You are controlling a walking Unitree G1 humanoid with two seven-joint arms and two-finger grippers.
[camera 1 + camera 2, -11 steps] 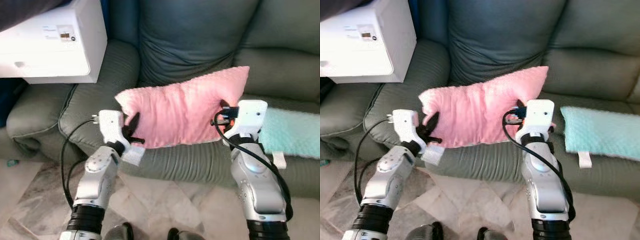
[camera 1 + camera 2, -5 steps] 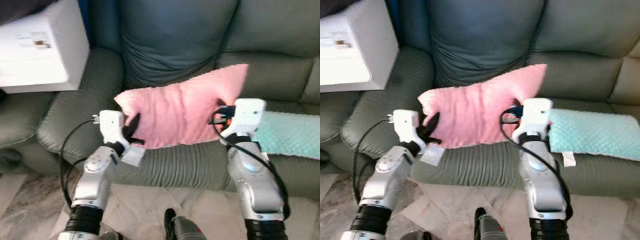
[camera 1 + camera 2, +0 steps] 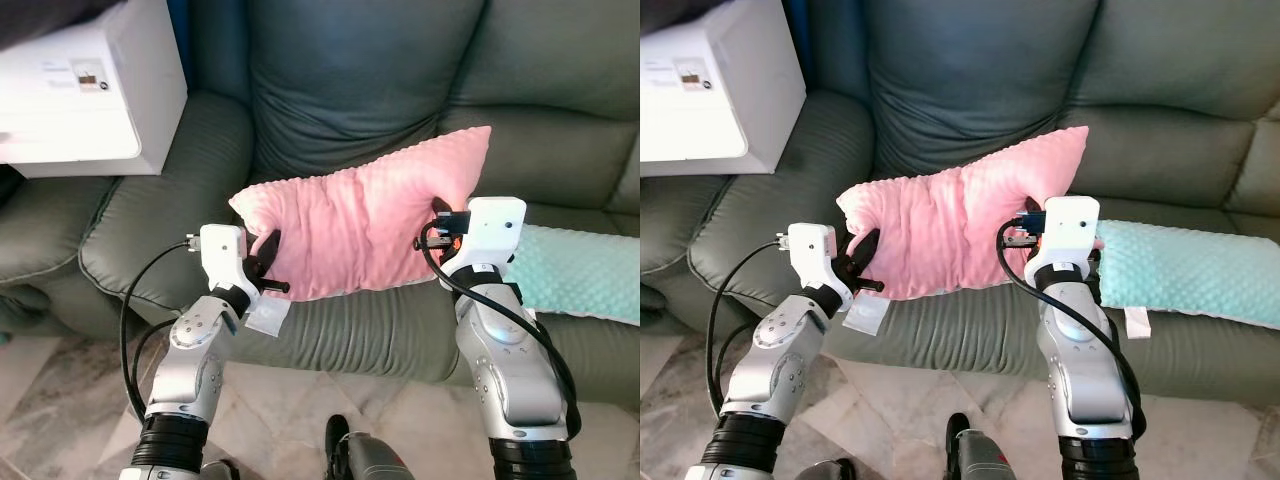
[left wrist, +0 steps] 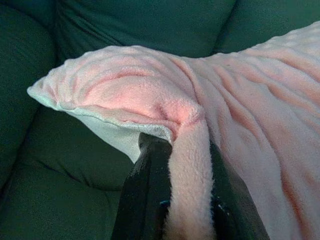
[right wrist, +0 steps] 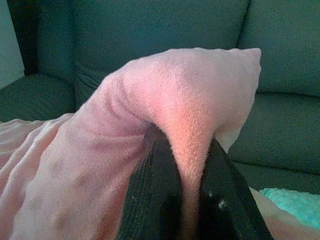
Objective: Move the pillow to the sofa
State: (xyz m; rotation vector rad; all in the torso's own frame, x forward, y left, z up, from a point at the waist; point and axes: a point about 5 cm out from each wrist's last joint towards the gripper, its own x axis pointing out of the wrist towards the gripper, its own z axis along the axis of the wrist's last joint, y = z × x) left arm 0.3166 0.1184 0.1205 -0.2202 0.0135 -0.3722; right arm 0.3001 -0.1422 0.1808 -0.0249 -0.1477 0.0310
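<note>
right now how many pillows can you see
2. A pink pillow is held up between the left gripper and right gripper before the sofa; a mint pillow lies on its seat, partly cut off.

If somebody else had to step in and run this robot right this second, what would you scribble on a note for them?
Left gripper: shut on the pink pillow, pinching its left edge.
Right gripper: shut on the pillow's right edge.
Pillow: held up between both grippers, in front of the dark green sofa, above the seat; I cannot tell whether its bottom edge touches the cushion.
Nearby: a mint-green pillow lies on the seat to the right, a white box sits by the left armrest.
Done: pillow gripped and carried to the sofa.
Left: probably lower it onto the seat and open both grippers.
</note>
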